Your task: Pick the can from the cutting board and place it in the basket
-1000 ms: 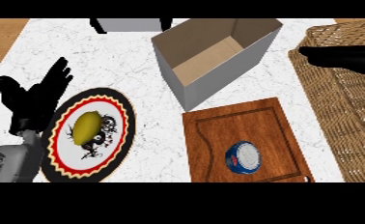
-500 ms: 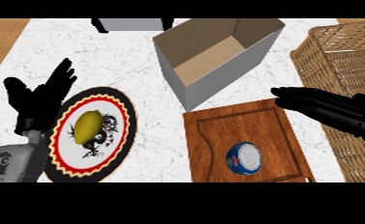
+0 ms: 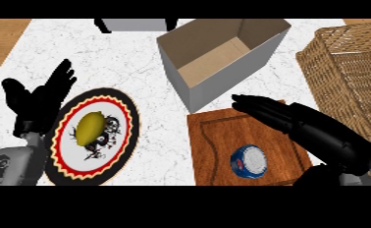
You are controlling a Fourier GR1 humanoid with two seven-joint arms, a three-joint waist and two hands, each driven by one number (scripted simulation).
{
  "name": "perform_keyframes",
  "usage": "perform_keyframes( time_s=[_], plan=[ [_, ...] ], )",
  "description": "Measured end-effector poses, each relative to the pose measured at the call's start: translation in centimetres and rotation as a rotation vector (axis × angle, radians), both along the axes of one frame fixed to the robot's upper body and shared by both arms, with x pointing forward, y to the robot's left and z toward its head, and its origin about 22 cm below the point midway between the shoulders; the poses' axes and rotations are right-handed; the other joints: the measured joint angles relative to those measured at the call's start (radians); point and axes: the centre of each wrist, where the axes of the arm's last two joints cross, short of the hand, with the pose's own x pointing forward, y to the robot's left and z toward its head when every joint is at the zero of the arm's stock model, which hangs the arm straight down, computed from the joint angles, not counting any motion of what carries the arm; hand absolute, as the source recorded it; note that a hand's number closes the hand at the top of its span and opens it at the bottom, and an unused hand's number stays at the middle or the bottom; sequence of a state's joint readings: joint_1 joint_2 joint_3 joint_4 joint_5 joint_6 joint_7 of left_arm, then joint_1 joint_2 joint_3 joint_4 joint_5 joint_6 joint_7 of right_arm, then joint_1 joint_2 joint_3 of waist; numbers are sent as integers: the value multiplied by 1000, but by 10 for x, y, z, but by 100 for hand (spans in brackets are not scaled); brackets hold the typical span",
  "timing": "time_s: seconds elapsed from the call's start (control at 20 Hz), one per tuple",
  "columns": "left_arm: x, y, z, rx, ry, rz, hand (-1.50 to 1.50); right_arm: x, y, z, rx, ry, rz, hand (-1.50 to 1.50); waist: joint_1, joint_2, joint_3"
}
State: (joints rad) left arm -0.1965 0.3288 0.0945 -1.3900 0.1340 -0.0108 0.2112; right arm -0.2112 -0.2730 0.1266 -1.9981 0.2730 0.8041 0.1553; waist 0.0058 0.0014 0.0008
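The right hand (image 3: pixel 290 119) reaches in from the lower right corner of the view and lies stretched out over the wooden cutting board (image 3: pixel 217 138), its straight fingers pointing up and left toward the board's far left corner. The fingers are extended, not curled, and they hold nothing. The palm and wrist cover the board's right side, and the thumb shows dark at the board's near right corner.

The can (image 3: pixel 249 161) stands upright on the cutting board, near the board's front edge and somewhat right of its middle, blue-walled with a pale top. It sits below the right hand's fingers, left of the palm, in the view; whether hand and can touch cannot be told.

The left hand (image 3: pixel 39 99) rests open at the counter's left edge, fingers up, beside a round plate (image 3: pixel 119 146) with a red and black rim that carries a lemon (image 3: pixel 91 126).

An open cardboard box (image 3: pixel 217 57) stands behind the cutting board toward the counter's back edge, and the wicker basket (image 3: pixel 344 74) sits at the counter's right edge.

Compared with half a second ago, the right hand has moved farther left and nearer across the board, from its far right corner to over its middle, closing on the can. The can, plate, box and left hand have not moved.
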Motion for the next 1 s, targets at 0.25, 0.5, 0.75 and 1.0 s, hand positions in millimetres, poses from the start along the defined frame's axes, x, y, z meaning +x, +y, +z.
perform_keyframes(
  time_s=[0.25, 0.5, 0.75, 1.0],
  plan=[
    [5, -2, -9, -3, 2, 0, 0, 10, 17, -28, -77, 9, 5, -150, -3, 0, 0],
    [4, -1, -2, 4, -5, 3, 0, 10, 13, -45, -150, 26, 17, -150, -4, -1, -1],
    [4, -2, -2, 4, -2, 5, 0, 19, 4, -58, -164, 24, 24, -150, -4, -1, -1],
    [2, 6, 6, 4, 4, 6, 0, 16, -7, -66, -148, 30, 42, -150, -5, -2, -1]
  ],
)
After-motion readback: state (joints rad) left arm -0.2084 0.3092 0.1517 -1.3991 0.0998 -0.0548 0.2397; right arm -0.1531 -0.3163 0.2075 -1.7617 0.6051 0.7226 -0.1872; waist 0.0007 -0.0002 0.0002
